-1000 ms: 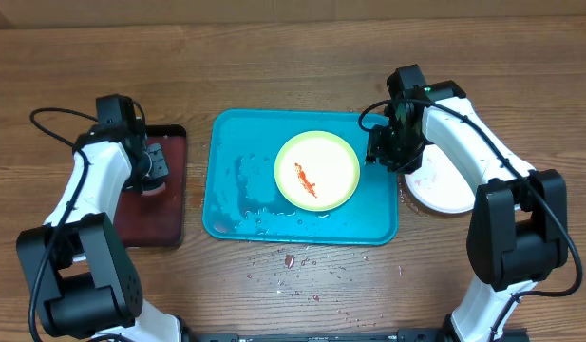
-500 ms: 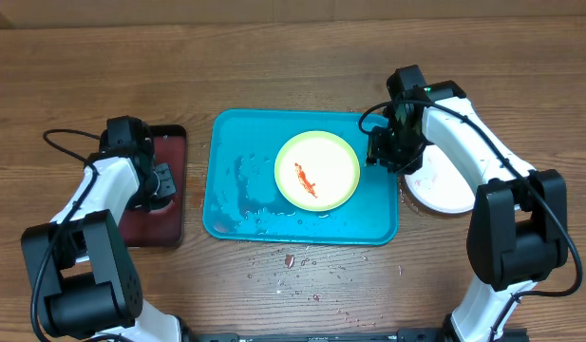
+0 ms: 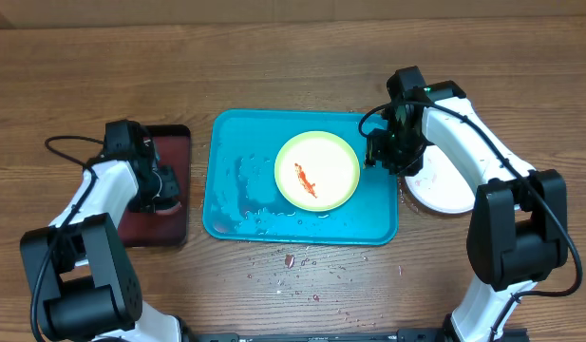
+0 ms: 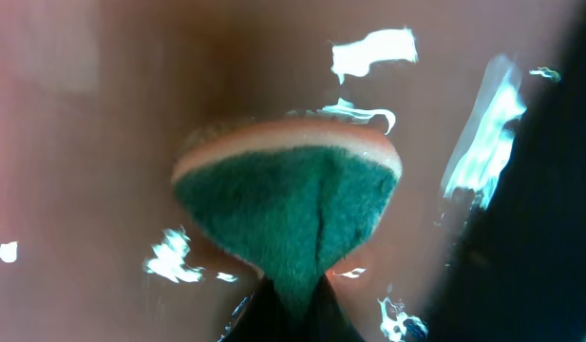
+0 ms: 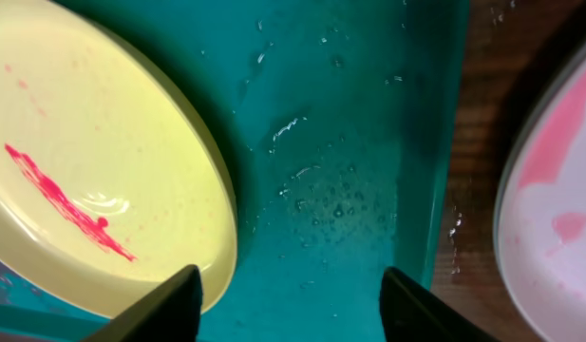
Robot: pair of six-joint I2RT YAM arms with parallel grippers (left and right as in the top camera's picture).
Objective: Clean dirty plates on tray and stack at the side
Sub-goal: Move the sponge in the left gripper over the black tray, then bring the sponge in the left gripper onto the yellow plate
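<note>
The turquoise tray (image 3: 237, 190) lies at mid-table and is wet. On its right half sits the yellow-green plate (image 3: 317, 171) with a red sauce smear. My right gripper (image 3: 374, 152) hangs open over the tray's right strip, between that plate's rim (image 5: 84, 161) and the tray's rim (image 5: 435, 142), holding nothing. A white plate with pink smears (image 3: 449, 190) lies on the table right of the tray; it also shows in the right wrist view (image 5: 558, 218). My left gripper (image 3: 165, 186) is shut on a green-and-pink sponge (image 4: 288, 204) low over the black tray. The pale blue plate is out of view.
The black tray with reddish inside (image 3: 145, 223) lies left of the turquoise tray, its wet floor (image 4: 84, 142) under the sponge. Red specks and droplets (image 3: 294, 261) dot the wood in front of the turquoise tray.
My left gripper has moved toward the front and slightly right over the black tray with the sponge. The right arm and the plates have not moved.
</note>
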